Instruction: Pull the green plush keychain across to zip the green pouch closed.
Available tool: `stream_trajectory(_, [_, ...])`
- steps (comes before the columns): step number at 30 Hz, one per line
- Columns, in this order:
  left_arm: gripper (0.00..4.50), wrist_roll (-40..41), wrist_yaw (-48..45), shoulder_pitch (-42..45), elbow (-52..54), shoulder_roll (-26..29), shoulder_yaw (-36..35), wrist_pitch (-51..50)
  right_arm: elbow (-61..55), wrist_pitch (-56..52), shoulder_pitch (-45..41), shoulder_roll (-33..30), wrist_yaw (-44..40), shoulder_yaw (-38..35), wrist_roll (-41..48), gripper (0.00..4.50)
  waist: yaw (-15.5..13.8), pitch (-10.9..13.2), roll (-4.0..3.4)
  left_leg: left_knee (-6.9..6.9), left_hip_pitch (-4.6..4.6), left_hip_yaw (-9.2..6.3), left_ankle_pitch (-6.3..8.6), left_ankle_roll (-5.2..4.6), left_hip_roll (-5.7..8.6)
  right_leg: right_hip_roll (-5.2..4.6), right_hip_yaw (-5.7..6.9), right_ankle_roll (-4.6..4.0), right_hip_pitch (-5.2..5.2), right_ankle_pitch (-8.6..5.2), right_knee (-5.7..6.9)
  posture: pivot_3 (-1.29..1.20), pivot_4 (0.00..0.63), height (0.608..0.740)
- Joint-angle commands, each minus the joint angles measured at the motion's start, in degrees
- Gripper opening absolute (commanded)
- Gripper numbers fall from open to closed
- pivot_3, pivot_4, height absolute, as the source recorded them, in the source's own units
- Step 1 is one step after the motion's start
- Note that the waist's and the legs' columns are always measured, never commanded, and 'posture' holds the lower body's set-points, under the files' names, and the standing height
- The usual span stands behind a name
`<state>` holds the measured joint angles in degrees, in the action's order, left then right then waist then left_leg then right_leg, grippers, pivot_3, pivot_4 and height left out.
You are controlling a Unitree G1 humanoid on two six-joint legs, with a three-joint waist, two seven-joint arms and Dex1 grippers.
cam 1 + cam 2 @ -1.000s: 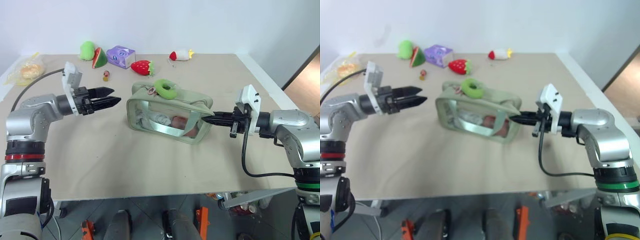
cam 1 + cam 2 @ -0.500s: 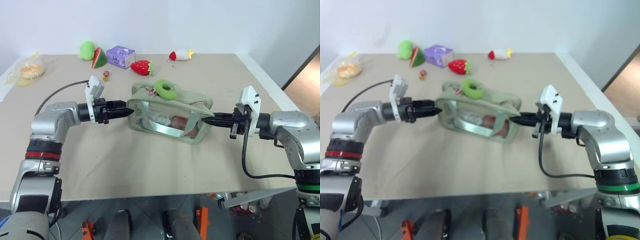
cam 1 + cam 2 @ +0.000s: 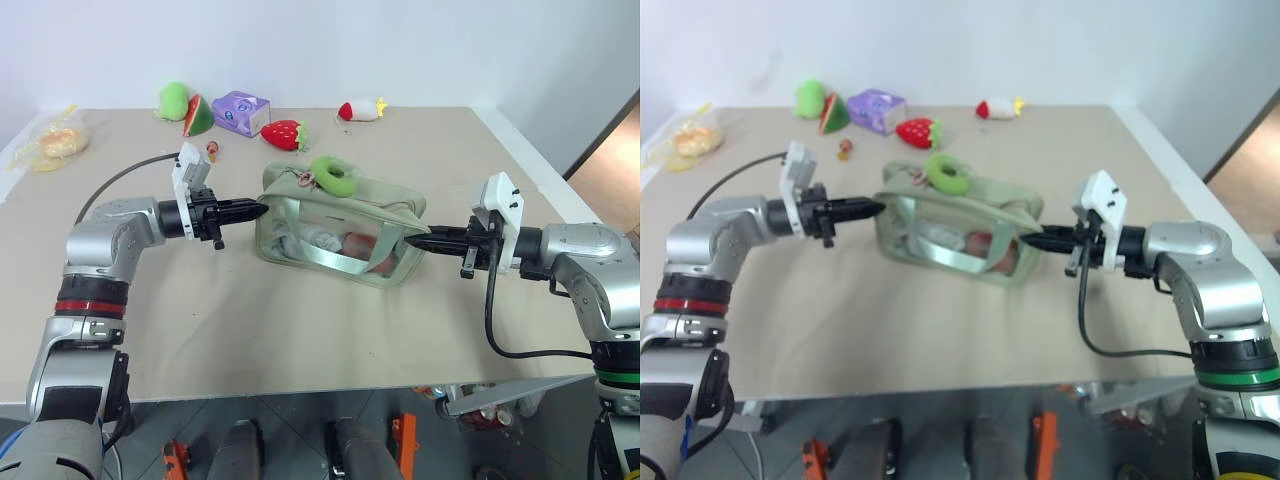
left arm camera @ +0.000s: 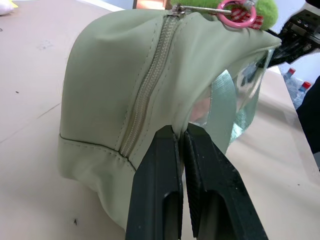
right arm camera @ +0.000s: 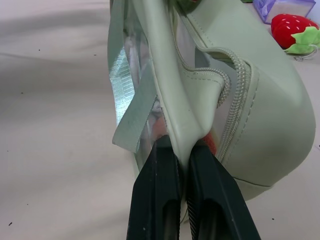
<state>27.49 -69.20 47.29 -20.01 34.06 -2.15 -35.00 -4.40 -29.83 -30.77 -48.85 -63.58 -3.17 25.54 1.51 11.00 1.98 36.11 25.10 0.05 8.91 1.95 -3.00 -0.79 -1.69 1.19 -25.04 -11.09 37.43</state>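
The green pouch (image 3: 340, 225) lies mid-table with its clear panel facing me and small items inside. The green plush keychain (image 3: 332, 175) rests on top near the pouch's left end, hung on a pink ring (image 4: 240, 12) at the zipper pull. My left gripper (image 3: 262, 211) points level at the pouch's left end and is shut on a fold of its fabric (image 4: 181, 132) beside the zipper. My right gripper (image 3: 412, 241) is shut on the fabric at the pouch's right end (image 5: 182, 145), where the zipper still gapes.
Along the table's far side sit a strawberry plush (image 3: 284, 134), a purple box (image 3: 242, 112), a watermelon slice plush (image 3: 198, 116), a rounded green plush (image 3: 175, 100), a red-and-white plush (image 3: 362, 109) and a yellow bag (image 3: 55, 142). The table's front edge runs below both arms.
My left gripper moved right to the pouch's left end and went from open to shut on the fabric. The right gripper kept its hold and stayed put.
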Motion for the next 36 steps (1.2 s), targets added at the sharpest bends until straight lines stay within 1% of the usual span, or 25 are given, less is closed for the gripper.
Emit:
stream_trajectory(1, [0.06, 3.05, -1.40, -1.82, 8.32, 1.16, -0.97, -1.81, -0.47, 0.76, -0.97, -0.58, -1.24, -0.73, 0.53, 0.00, 0.02, 0.00, 0.00, 0.00, 0.00, 0.00, 0.00, 0.00, 0.00, -0.01, -0.01, -0.01, 0.00, -0.01, 0.00, 0.00, 0.150, 0.740])
stream_trajectory(6, [0.06, 3.78, -0.62, -3.56, 11.31, 1.81, -1.25, -3.10, 1.08, 1.62, -1.92, -0.84, -2.13, -0.61, 0.13, 0.00, -0.14, 0.00, 0.00, 0.02, 0.00, 0.00, 0.00, 0.00, 0.01, -0.02, -0.01, -0.13, 0.02, -0.08, 0.00, 0.00, 0.150, 0.740])
stream_trajectory(9, [0.06, 3.87, -0.27, -4.01, 11.97, 1.86, -1.38, -3.32, 3.78, 2.47, -3.96, 0.05, -1.17, -0.77, -0.65, 0.00, -0.15, 0.00, 0.00, 0.07, 0.00, 0.00, 0.00, 0.00, 0.01, -0.02, -0.01, -0.14, 0.02, -0.08, 0.00, 0.00, 0.150, 0.740])
stream_trajectory(11, [0.00, 3.84, -0.04, -4.07, 11.96, 1.75, -1.38, -3.30, 5.33, 2.07, -5.48, 0.72, -0.88, -1.25, -0.14, 0.74, -0.15, 0.00, 0.00, 0.09, 0.01, 0.01, 0.00, 0.00, 0.01, -0.03, -0.01, -0.14, 0.02, -0.08, 0.00, 0.00, 0.150, 0.740])
stream_trajectory(12, [0.00, 3.78, 0.09, -4.06, 11.90, 1.64, -1.32, -3.25, 5.73, 1.50, -6.16, 0.88, -1.13, -1.60, 0.47, 1.01, -0.15, 0.00, 0.00, 0.10, 0.01, 0.01, 0.00, 0.00, 0.01, -0.02, -0.01, -0.14, 0.02, -0.08, 0.00, 0.00, 0.150, 0.740])
stream_trajectory(14, [0.00, 3.72, 0.30, -4.13, 11.94, 1.49, -1.23, -3.20, 5.83, 1.50, -6.76, 0.86, -1.02, -1.89, 0.45, 1.77, -0.15, 0.00, -0.01, 0.09, 0.01, 0.01, 0.00, 0.00, 0.01, -0.02, -0.01, -0.14, 0.02, -0.08, 0.00, 0.00, 0.150, 0.740])
stream_trajectory(16, [0.00, 3.71, 0.48, -4.08, 11.93, 1.32, -1.15, -3.14, 6.25, 1.47, -7.10, 0.40, -0.47, -1.49, -0.50, 2.38, -0.15, 0.00, -0.01, 0.08, 0.02, 0.01, 0.00, 0.00, 0.01, -0.02, -0.01, -0.12, 0.02, -0.07, 0.00, 0.00, 0.150, 0.740])
stream_trajectory(18, [0.00, 3.67, 0.58, -3.97, 11.79, 1.14, -1.04, -3.02, 6.30, 1.28, -6.92, -0.36, -1.09, -1.34, -0.63, 3.17, -0.17, 0.00, 0.00, 0.08, 0.04, 0.01, 0.00, 0.00, 0.01, -0.02, -0.01, -0.10, 0.02, -0.07, -0.01, 0.00, 0.150, 0.740])
stream_trajectory(19, [0.00, 3.67, 0.63, -4.09, 11.87, 1.08, -1.02, -2.92, 5.55, 0.61, -6.64, -0.99, -1.96, -2.25, 0.55, 3.39, -0.18, 0.00, -0.01, 0.08, 0.04, 0.01, 0.00, 0.00, 0.01, -0.03, -0.01, -0.09, 0.02, -0.07, -0.01, 0.00, 0.150, 0.740])
stream_trajectory(23, [0.00, 3.67, 0.78, -4.04, 11.80, 0.78, -0.84, -2.71, 5.58, -0.30, -8.10, -2.32, -3.17, -5.72, 3.69, 3.39, -0.24, 0.00, -0.01, 0.08, 0.05, 0.01, 0.00, 0.00, 0.02, -0.04, -0.01, -0.10, 0.01, -0.07, -0.01, 0.00, 0.150, 0.740])
stream_trajectory(26, [0.00, 3.62, 0.87, -3.82, 11.53, 0.50, -0.69, -2.47, 7.64, -1.27, -12.37, -2.16, -2.52, -9.60, 7.30, 3.39, -0.22, 0.03, -0.05, 0.09, 0.04, 0.02, 0.00, -0.01, 0.03, -0.04, -0.02, -0.12, 0.01, -0.07, -0.01, 0.00, 0.150, 0.740])
stream_trajectory(29, [0.00, 3.51, 1.05, -3.58, 11.37, 0.10, -0.54, -2.20, 9.73, 0.08, -15.97, -1.93, -2.12, -10.49, 7.49, 3.39, -0.22, 0.02, -0.04, 0.10, 0.01, 0.02, -0.01, -0.02, 0.02, -0.03, -0.02, -0.14, 0.02, -0.05, -0.01, 0.00, 0.150, 0.740])
stream_trajectory(33, [0.00, 3.55, 1.20, -3.85, 11.67, -0.23, -0.61, -1.94, 13.19, 4.76, -20.69, 0.11, 1.71, -6.74, 1.59, 3.39, -0.21, 0.02, -0.03, 0.11, 0.01, 0.03, -0.01, -0.02, 0.02, -0.04, -0.02, -0.15, 0.03, -0.05, -0.01, 0.00, 0.150, 0.740])
stream_trajectory(36, [0.00, 3.67, 1.36, -4.17, 11.96, -0.36, -0.69, -1.75, 10.25, 7.16, -22.18, 2.74, 1.55, -2.08, -1.18, 3.39, -0.21, 0.02, -0.03, 0.11, 0.03, 0.06, -0.01, -0.02, 0.03, -0.06, -0.04, -0.14, 0.01, -0.05, -0.01, 0.00, 0.150, 0.740])
